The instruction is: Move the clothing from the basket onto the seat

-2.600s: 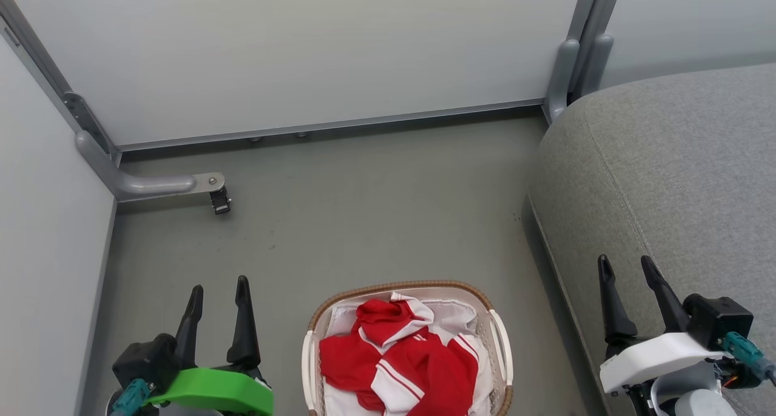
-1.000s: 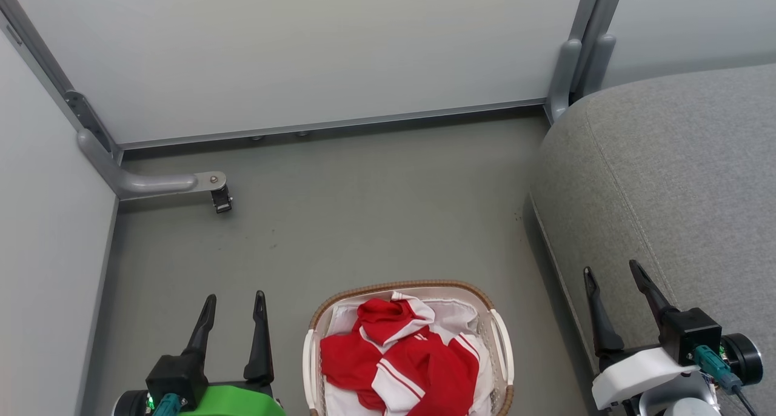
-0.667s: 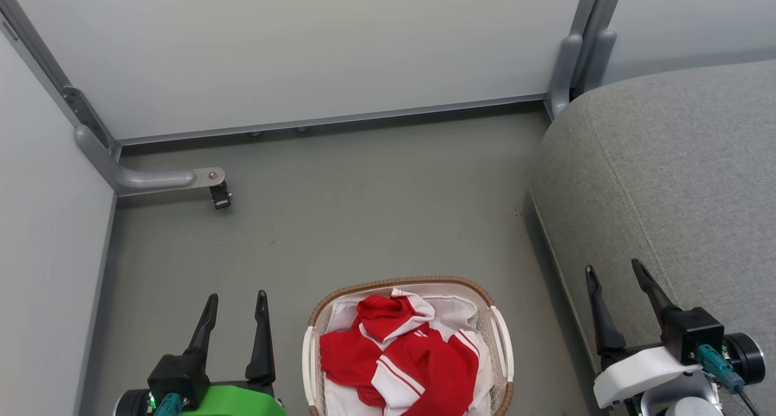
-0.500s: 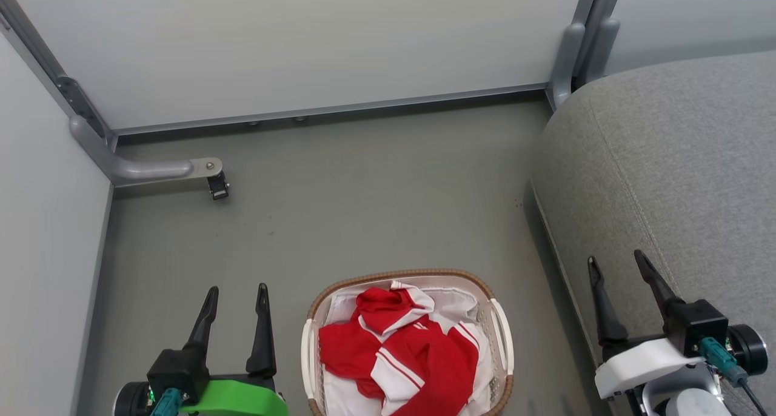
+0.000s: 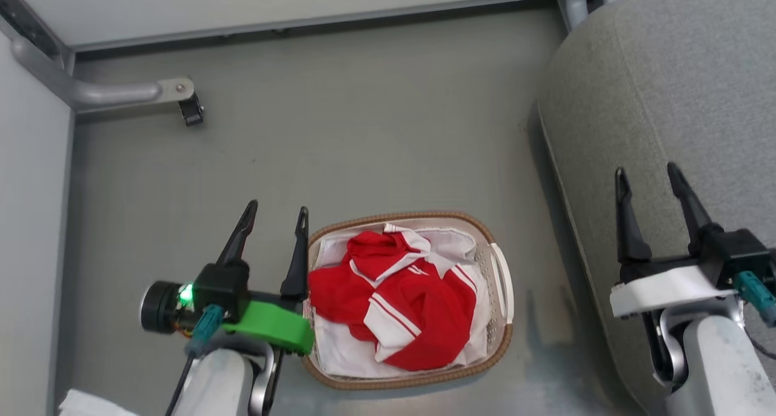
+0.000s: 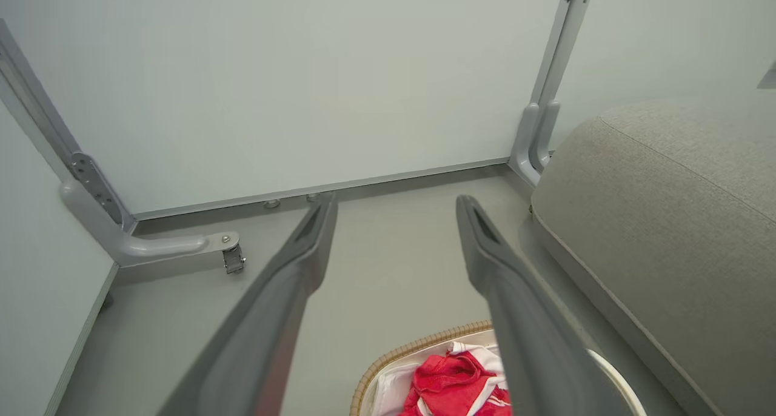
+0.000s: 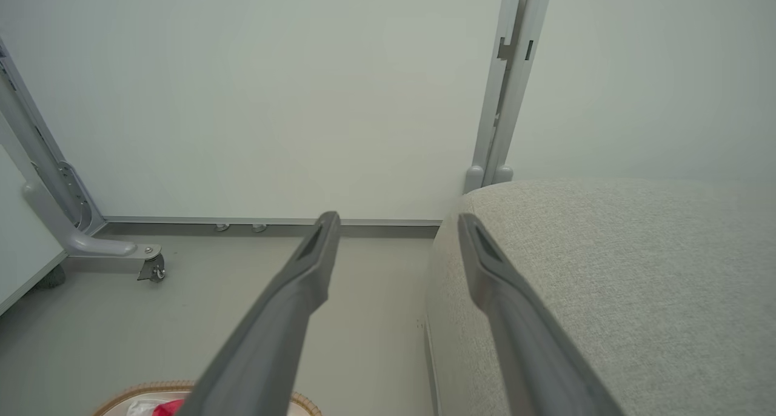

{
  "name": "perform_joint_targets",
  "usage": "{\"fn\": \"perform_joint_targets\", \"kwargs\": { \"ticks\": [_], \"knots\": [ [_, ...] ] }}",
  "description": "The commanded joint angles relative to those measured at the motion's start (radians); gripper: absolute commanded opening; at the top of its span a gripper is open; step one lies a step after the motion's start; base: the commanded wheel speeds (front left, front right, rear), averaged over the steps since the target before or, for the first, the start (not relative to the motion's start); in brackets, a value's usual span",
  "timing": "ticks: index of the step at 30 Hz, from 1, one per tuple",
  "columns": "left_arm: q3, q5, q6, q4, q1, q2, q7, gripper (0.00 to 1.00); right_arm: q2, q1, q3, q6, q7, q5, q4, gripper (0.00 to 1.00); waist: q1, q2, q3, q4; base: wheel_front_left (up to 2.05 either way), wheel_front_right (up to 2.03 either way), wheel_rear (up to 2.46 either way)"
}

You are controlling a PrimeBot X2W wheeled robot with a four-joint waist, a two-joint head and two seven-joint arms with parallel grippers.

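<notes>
Red clothing (image 5: 400, 301) with white stripes lies crumpled in the oval cream basket (image 5: 501, 282) with a brown woven rim, on the floor at bottom centre. Its red fabric (image 6: 454, 382) also peeks in at the bottom of the left wrist view, inside the basket's rim (image 6: 418, 346). My left gripper (image 5: 276, 213) stands open just left of the basket, its right finger at the rim. On the right, my right gripper (image 5: 645, 172) stands open over the edge of the grey seat (image 5: 685, 76), holding nothing. The seat (image 7: 606, 264) spreads across the right of the right wrist view, and the seat (image 6: 667, 222) lies right of my left fingers.
White partition panels on grey metal frames close off the far side and the left. A grey bracket foot with a small caster (image 5: 191, 110) juts onto the floor at upper left. Bare grey floor (image 5: 364, 125) lies between the basket and the far panel.
The head camera has tilted down, so the whole scene has shifted. My left gripper now stands closer to the basket's left rim. Both grippers stay open.
</notes>
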Motion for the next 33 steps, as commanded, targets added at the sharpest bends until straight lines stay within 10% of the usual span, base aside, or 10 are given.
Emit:
{"fn": "perform_joint_targets", "kwargs": {
  "ticks": [1, 33],
  "knots": [
    [-0.016, 0.030, -0.011, 0.021, -0.044, 0.005, 0.000, 1.00, -0.004, -0.031, -0.004, -0.001, -0.002, 0.000, -0.011, 1.00, 0.0000, 0.0000, 0.150, -0.020, 0.00, 0.00, 0.00],
    [-0.335, 0.244, -0.024, 0.790, -0.644, 0.040, 0.000, 1.00, -0.003, -0.269, 0.054, -0.001, -0.002, 0.141, -0.127, 1.00, 0.0000, 0.0000, 0.598, -0.208, 0.00, 0.00, 0.00]
  ]
}}
